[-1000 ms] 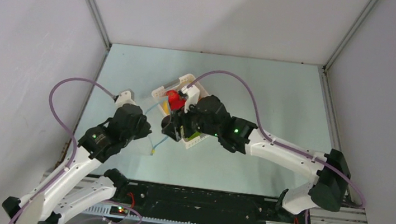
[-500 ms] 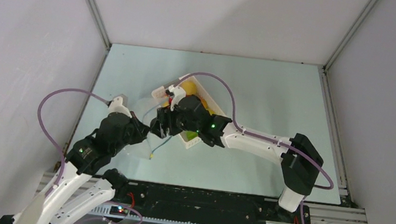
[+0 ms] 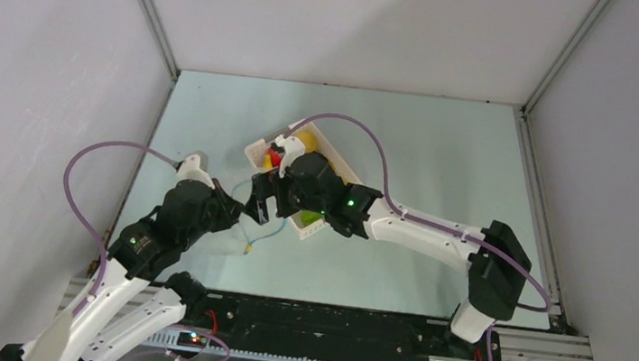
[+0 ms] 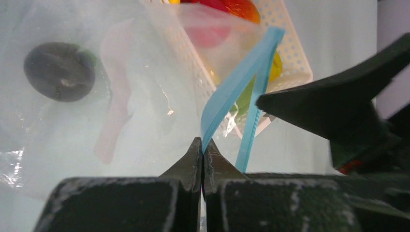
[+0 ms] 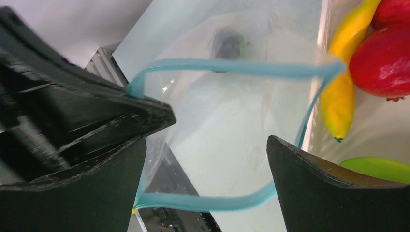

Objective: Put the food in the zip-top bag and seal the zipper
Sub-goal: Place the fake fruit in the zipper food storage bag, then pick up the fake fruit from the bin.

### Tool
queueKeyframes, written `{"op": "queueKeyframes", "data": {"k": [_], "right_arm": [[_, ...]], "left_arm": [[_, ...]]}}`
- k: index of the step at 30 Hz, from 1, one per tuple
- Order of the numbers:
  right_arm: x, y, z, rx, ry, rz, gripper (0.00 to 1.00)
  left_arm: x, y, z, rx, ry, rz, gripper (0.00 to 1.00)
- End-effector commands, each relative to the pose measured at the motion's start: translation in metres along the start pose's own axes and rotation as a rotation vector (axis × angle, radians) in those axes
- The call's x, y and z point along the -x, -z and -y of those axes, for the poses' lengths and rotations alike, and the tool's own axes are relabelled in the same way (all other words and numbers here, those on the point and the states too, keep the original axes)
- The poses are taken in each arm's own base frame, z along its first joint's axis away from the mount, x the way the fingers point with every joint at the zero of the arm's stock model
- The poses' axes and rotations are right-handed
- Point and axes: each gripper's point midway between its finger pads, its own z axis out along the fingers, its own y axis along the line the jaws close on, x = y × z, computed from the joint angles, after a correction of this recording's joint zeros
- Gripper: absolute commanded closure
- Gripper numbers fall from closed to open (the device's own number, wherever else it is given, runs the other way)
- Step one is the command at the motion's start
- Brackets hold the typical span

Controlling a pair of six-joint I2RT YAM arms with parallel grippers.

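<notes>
The zip-top bag [image 4: 135, 121] lies clear and crinkly on the table, its mouth held open. My left gripper [image 4: 202, 145] is shut on the blue zipper [image 4: 237, 87] at the near lip. My right gripper [image 5: 205, 142] hangs open just above the mouth, with the zipper loop [image 5: 232, 66] between its fingers and nothing held. A dark oval piece of food lies inside the bag. The rest of the food sits in the white basket [image 3: 258, 148]: a banana [image 5: 341, 96], a red apple [image 5: 382, 58] and a green piece [image 5: 377, 166]. From above, both grippers meet left of the basket [image 3: 254, 208].
The white slotted basket [image 4: 290, 53] stands directly behind the bag mouth, touching it. Grey enclosure walls rise on the left, back and right. The arms' purple cables arc over the table. A black rail runs along the near edge [image 3: 327, 322].
My right gripper shifted slightly at the bag mouth and its jaws spread wide. My left arm pulled back a little, still pinching the zipper.
</notes>
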Motion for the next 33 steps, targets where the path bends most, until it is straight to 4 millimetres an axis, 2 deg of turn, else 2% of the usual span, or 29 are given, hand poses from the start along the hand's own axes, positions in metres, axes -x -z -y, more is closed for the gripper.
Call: {"op": "queueKeyframes", "data": {"k": [1, 4, 5, 6, 7, 8, 11, 18, 19, 20, 21, 25, 26, 27, 28, 29, 33], "right_arm": [[0.063, 0.051, -0.029, 0.028, 0.08, 0.171, 0.0], [0.073, 0.071, -0.016, -0.014, 0.082, 0.193, 0.01], [0.069, 0.074, -0.01, -0.031, 0.071, 0.168, 0.01], [0.075, 0.079, 0.001, -0.047, 0.048, 0.172, 0.01], [0.069, 0.08, 0.012, -0.074, 0.033, 0.147, 0.01], [0.072, 0.083, 0.025, -0.092, 0.015, 0.146, 0.01], [0.059, 0.082, 0.057, -0.152, 0.024, 0.09, 0.01], [0.025, 0.062, 0.125, -0.394, 0.081, -0.041, 0.01], [0.028, 0.06, 0.131, -0.431, 0.074, -0.036, 0.02], [0.019, 0.055, 0.141, -0.464, 0.071, -0.069, 0.02], [0.022, 0.054, 0.146, -0.497, 0.069, -0.061, 0.04], [0.005, 0.036, 0.179, -0.649, 0.058, -0.127, 0.06], [0.007, 0.036, 0.182, -0.679, 0.057, -0.135, 0.07], [-0.001, 0.031, 0.193, -0.731, 0.058, -0.156, 0.07], [0.003, 0.031, 0.194, -0.751, 0.061, -0.164, 0.09], [-0.004, 0.025, 0.203, -0.787, 0.065, -0.186, 0.09], [-0.012, 0.015, 0.214, -0.843, 0.073, -0.212, 0.12]], "left_arm": [[0.01, 0.002, 0.007, -0.018, 0.021, 0.036, 1.0], [0.01, 0.003, -0.001, 0.02, 0.019, 0.04, 1.0], [0.013, 0.004, -0.004, 0.039, 0.022, 0.054, 1.0], [0.012, 0.005, -0.009, 0.062, 0.021, 0.053, 1.0], [0.017, 0.007, -0.012, 0.086, 0.03, 0.074, 1.0], [0.016, 0.008, -0.018, 0.116, 0.029, 0.071, 1.0], [0.024, 0.012, -0.029, 0.188, 0.05, 0.106, 1.0], [0.023, 0.009, -0.027, 0.197, 0.05, 0.089, 1.0], [0.023, 0.009, -0.027, 0.196, 0.051, 0.088, 1.0], [0.021, 0.007, -0.028, 0.194, 0.052, 0.087, 1.0], [0.02, 0.007, -0.028, 0.194, 0.052, 0.087, 1.0], [0.018, 0.005, -0.029, 0.193, 0.043, 0.08, 1.0], [0.017, 0.005, -0.029, 0.189, 0.041, 0.078, 1.0], [0.017, 0.005, -0.029, 0.189, 0.04, 0.077, 1.0], [0.017, 0.005, -0.028, 0.186, 0.039, 0.076, 1.0], [0.017, 0.005, -0.028, 0.186, 0.039, 0.075, 1.0], [0.016, 0.005, -0.028, 0.182, 0.036, 0.075, 1.0]]}}
